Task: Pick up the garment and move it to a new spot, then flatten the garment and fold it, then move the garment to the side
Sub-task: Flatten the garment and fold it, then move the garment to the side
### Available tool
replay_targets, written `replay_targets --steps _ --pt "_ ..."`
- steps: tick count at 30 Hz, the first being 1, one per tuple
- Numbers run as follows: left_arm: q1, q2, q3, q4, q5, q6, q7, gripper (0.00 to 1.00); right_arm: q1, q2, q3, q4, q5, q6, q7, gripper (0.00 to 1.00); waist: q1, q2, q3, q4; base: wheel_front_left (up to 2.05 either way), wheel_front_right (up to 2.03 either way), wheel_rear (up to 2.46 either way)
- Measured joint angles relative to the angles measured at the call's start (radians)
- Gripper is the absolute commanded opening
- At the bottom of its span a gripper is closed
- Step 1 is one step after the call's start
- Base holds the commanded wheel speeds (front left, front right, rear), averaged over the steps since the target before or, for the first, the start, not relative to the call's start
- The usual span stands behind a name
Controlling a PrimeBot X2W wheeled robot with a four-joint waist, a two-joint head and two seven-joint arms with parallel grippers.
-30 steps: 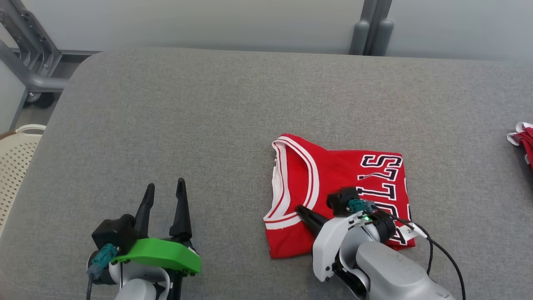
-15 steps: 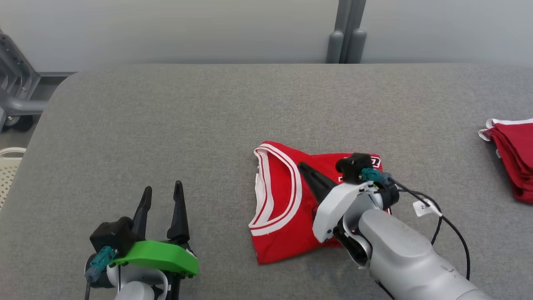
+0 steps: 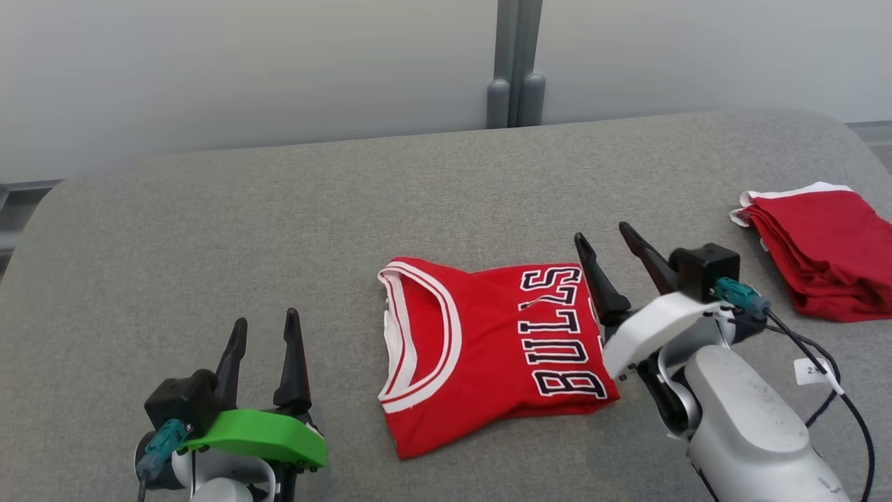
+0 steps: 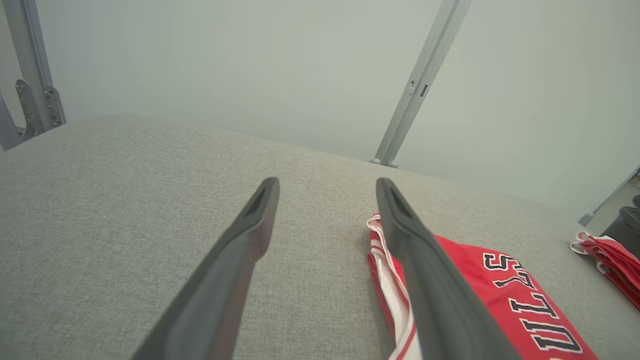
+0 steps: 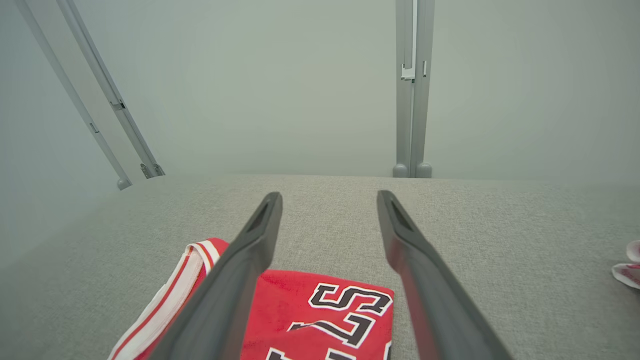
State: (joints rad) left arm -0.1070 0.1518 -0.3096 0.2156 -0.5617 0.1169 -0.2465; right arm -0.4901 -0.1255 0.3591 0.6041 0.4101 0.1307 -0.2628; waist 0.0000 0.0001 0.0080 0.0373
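Right now the red jersey (image 3: pixel 488 348) lies folded and flat on the grey padded table (image 3: pixel 279 230), roughly mid-table and a bit to the robot's right. White-trimmed neckline faces the robot's left, and the black "BULLS" lettering runs sideways along the right half. Nothing is holding it. Right gripper (image 3: pixel 601 233) sits at the jersey's right edge with its 2 fingers spread wide and nothing between them. From the head camera I can't tell whether the fingers touch the cloth. The right wrist camera looks along that gripper (image 5: pixel 327 195) and shows the jersey (image 5: pixel 320 310) under and between the finger bases, with bare table past the tips. Left gripper (image 3: pixel 266 318) is at lower left with a green cover (image 3: pixel 258 432) on its wrist, clear of the jersey, fingers also apart and empty. The left wrist camera shows its own gripper (image 4: pixel 326 182) over bare table, with the jersey (image 4: pixel 500 290) off to the right behind 1 finger. A separate pile of red clothes (image 3: pixel 829 251) sits at the far right table edge, well apart from the jersey. A white tag (image 3: pixel 812 371) hangs on the right arm's cable. A grey post (image 3: pixel 514 84) stands behind the table.
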Motion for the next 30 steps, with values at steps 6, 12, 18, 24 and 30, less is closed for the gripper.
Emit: replay_targets --steps 6,12,18,24,30 --pt "0.006 0.008 0.0 -0.012 0.0 0.008 0.002 1.0 0.097 -0.019 -0.085 -0.061 -0.06 0.0 0.022 1.0 0.0 0.0 -0.012 -0.036 0.0 0.0 0.0" --pt "0.015 0.013 -0.001 -0.016 0.0 0.012 0.003 1.0 0.184 -0.024 -0.144 -0.128 -0.082 0.0 0.084 1.0 0.0 0.0 -0.016 -0.05 0.0 0.0 0.0" --pt "0.015 0.018 -0.006 -0.018 -0.001 0.015 0.008 1.0 0.219 -0.035 -0.165 -0.161 -0.058 0.0 0.195 1.0 0.0 0.0 -0.012 -0.035 0.0 0.0 0.0" --pt "0.014 0.02 -0.008 -0.02 -0.001 0.015 0.008 1.0 0.206 -0.074 -0.168 -0.144 0.0 0.0 0.326 1.0 0.0 0.0 0.003 -0.002 0.0 0.0 0.0" --pt "0.004 0.021 -0.012 -0.02 -0.001 0.015 0.008 1.0 0.154 -0.102 -0.139 -0.093 0.106 0.0 0.438 1.0 0.0 0.0 0.03 0.038 0.0 0.0 0.0"
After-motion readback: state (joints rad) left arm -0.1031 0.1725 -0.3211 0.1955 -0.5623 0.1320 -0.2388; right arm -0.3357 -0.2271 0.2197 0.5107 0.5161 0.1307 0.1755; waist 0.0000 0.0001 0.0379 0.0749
